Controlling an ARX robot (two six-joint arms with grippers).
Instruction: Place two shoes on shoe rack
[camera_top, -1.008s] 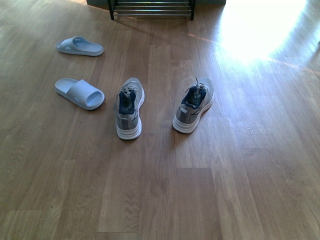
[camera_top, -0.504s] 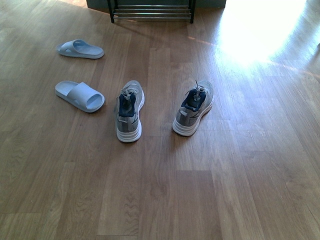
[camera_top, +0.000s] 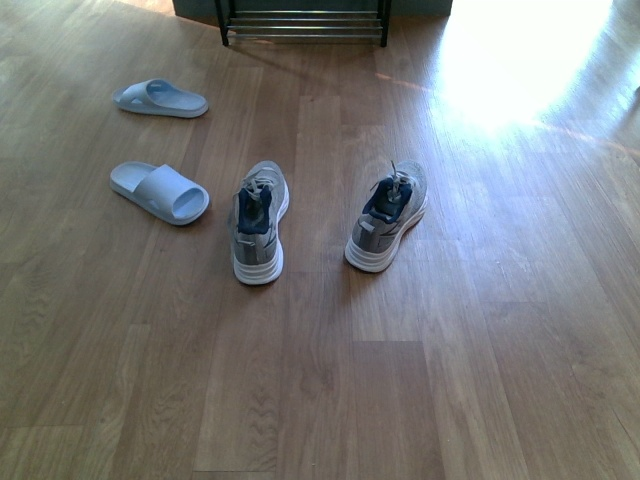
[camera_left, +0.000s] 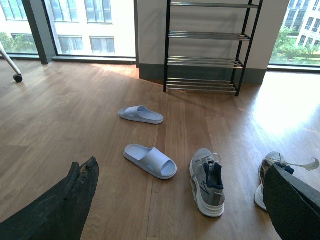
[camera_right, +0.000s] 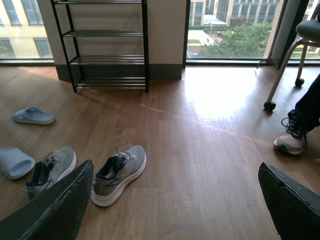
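Shoes (camera_top: 259, 222) stand apart on open floor (camera_top: 320, 400); left fingers (camera_left: 65, 210), right fingers (camera_right: 55, 210) spread wide, empty.

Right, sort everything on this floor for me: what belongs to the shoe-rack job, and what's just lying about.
For the job:
left grey sneaker
right grey sneaker
shoe rack

Just lying about:
near blue slide
far blue slide
wheeled chair
someone's worn trainer
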